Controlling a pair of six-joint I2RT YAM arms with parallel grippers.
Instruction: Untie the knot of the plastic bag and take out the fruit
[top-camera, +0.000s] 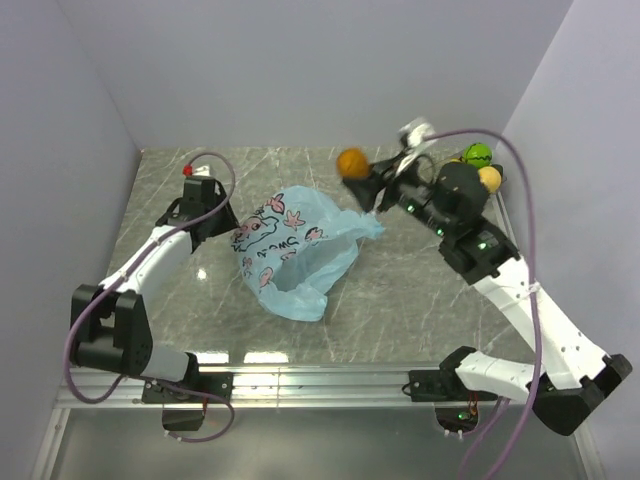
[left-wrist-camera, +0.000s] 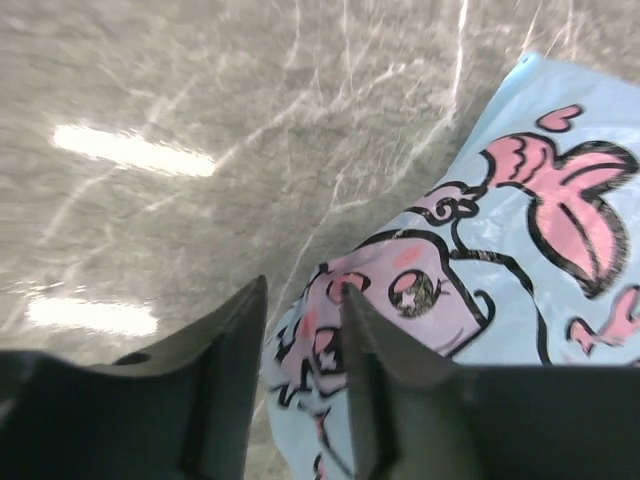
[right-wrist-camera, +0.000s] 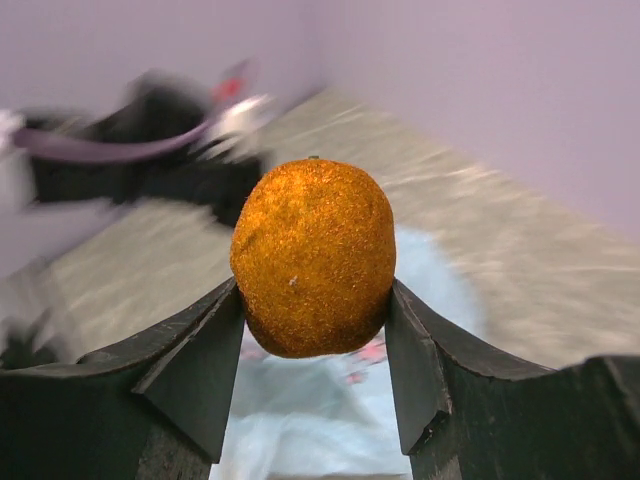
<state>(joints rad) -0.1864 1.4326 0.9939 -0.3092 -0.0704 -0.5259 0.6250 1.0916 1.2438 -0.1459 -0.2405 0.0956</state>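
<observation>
**Right hand holds 1 orange fruit above the table**

At the left, the left hand (top-camera: 222, 224) sits low over the grey marble-patterned table (top-camera: 400, 290), right at the left edge of the thin, crinkly, translucent light-blue plastic bag (top-camera: 295, 255) with pink cartoon prints. In the left wrist view its 2 dark fingers (left-wrist-camera: 235, 390) stand a narrow gap apart, and the printed plastic (left-wrist-camera: 560, 330) shows through that gap. The left hand (left-wrist-camera: 302, 290) does not pinch the film and only hovers at it.

The bag lies slumped in the middle of the table. 1 drawn-out corner of it reaches to the right, under the right hand (top-camera: 362, 176).

The right hand is raised off the table and pinches a small, round, fuzzy orange fruit (top-camera: 352, 162). In the right wrist view the 2 fingers (right-wrist-camera: 195, 370) press on either side of this fruit (right-wrist-camera: 313, 258), with the blurred blue bag below it.

At the far right edge of the table, a bright green ball-shaped fruit (top-camera: 478, 154) and a small yellow fruit (top-camera: 489, 178) sit just beside each other. They are outside the bag and partly behind the right arm.
</observation>
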